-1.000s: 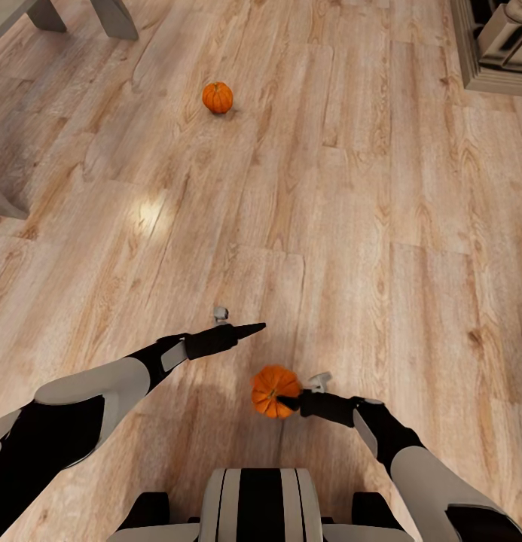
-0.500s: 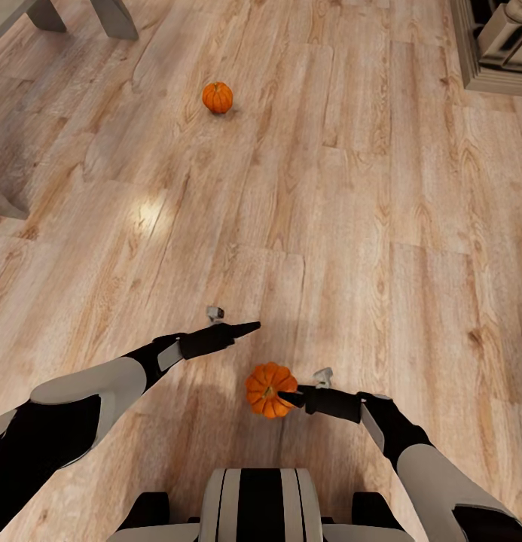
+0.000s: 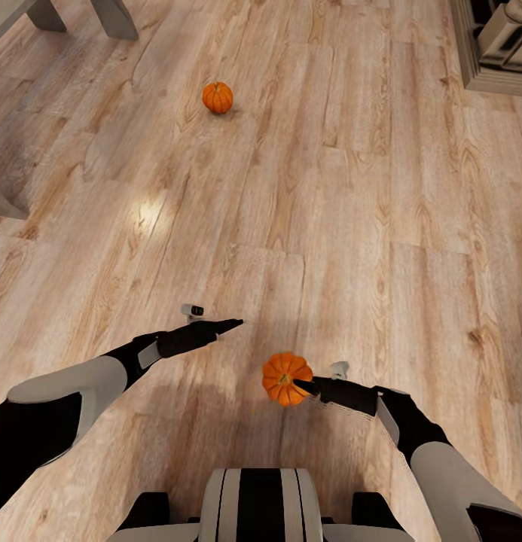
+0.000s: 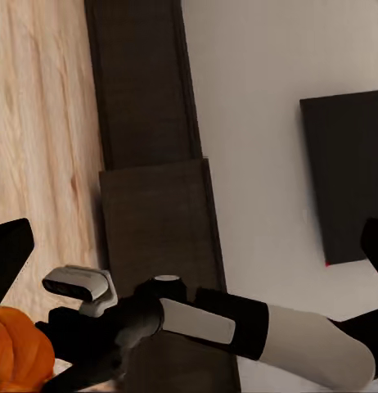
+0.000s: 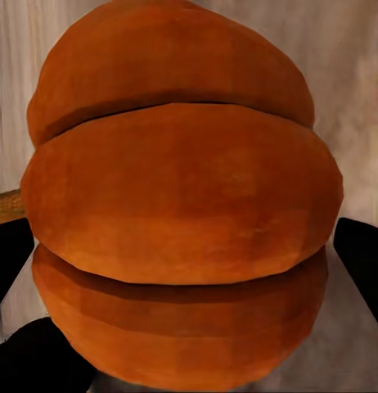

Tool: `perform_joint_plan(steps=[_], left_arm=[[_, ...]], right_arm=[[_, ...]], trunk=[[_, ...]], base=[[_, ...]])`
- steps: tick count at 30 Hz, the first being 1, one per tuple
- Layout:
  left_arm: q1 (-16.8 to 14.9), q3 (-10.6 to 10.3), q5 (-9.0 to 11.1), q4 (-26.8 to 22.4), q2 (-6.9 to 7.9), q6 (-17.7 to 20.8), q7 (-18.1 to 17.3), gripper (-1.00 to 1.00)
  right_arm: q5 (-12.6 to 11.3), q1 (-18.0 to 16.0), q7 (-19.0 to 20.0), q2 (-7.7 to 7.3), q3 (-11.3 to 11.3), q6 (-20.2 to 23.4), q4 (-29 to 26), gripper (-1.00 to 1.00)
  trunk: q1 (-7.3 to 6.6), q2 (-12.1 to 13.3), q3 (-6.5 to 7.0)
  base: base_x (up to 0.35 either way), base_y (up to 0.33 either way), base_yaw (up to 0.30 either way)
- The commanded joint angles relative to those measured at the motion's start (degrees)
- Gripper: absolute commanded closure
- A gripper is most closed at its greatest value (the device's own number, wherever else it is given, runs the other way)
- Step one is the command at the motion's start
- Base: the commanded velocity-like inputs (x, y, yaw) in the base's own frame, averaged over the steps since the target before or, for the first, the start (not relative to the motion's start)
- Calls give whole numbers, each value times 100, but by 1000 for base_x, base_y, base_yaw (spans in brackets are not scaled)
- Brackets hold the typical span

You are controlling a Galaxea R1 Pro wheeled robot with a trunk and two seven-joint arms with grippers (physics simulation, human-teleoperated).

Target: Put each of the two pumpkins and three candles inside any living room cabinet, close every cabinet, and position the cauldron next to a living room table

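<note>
Just ahead of our base, our right gripper (image 3: 297,385) has its fingers clenched on one pumpkin (image 3: 286,379); we carry it level. Left gripper (image 3: 234,324): empty. Farther off, second pumpkin (image 3: 217,97) waits on the floor (image 3: 351,226).

Dark brown wood-grain cabinet (image 4: 156,205) along light plank floor (image 4: 42,123); black wall-mounted TV (image 4: 344,176) at three o'clock; orange ribbed pumpkin (image 4: 17,356) at eight o'clock, right arm (image 4: 238,327) reaching to it.

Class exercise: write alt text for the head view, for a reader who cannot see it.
The right end effector holds an orange pumpkin above a light wood floor. The left end effector points inward, empty; a second pumpkin sits farther ahead.
</note>
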Motion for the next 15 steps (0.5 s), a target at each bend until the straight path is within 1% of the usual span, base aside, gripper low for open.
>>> perform_joint_plan(steps=[1,3,5,6,7,10,11,13,15], left_arm=[[0,-2,2,6,33,6,0,-100],[0,-2,7,13,45,8,0,-100],[0,-2,8,16,49,9,0,-100],[0,-4,4,20,50,9,0,-100],[0,-6,3,23,50,9,0,-100],[0,-12,1,66,53,18,0,-100],[0,-16,1,152,49,24,0,-100],[0,-23,0,277,45,35,0,-100],[0,-27,0,365,50,32,0,-100]], right_arm=[[9,2,-2,-13,-16,317,-167,100],[9,2,-2,-42,-28,536,-372,100],[4,6,-2,-96,-39,609,-488,100],[2,8,-2,-121,-83,634,-533,100],[1,9,-2,-134,-147,645,-557,100],[9,10,4,-216,-630,669,-611,100],[10,10,5,-260,-734,705,-625,100],[11,10,6,-351,-803,859,-695,100],[9,16,5,-410,-832,1123,-897,100]], trunk=[[0,0,0],[0,0,0],[0,0,0],[0,0,0],[0,0,0],[0,0,0],[0,0,0],[0,0,0],[0,0,0]], base=[[0,0,0],[0,0,0],[0,0,0],[0,0,0],[0,0,0],[0,0,0],[0,0,0],[0,0,0],[0,0,0]])
